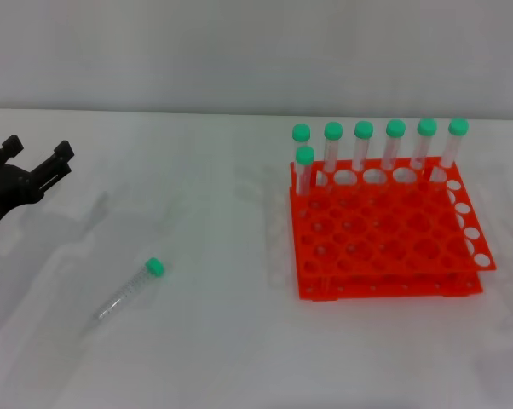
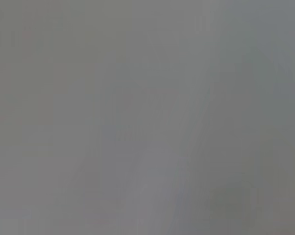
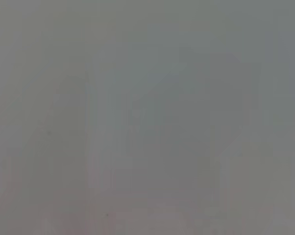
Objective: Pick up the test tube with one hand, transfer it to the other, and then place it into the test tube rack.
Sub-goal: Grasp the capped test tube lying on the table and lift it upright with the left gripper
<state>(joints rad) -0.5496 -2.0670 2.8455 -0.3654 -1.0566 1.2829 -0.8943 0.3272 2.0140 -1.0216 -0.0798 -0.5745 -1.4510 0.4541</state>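
Observation:
A clear test tube (image 1: 130, 292) with a mint-green cap lies flat on the white table at the front left, cap toward the back right. The orange-red rack (image 1: 384, 239) stands at the right, with several identical green-capped tubes (image 1: 363, 149) upright in its back rows. My left gripper (image 1: 39, 152) is at the far left edge, black, its two fingers apart and empty, well behind and left of the lying tube. My right gripper is out of view. Both wrist views show only plain grey.
The white table (image 1: 214, 341) runs to a pale wall at the back. Open table lies between the lying tube and the rack.

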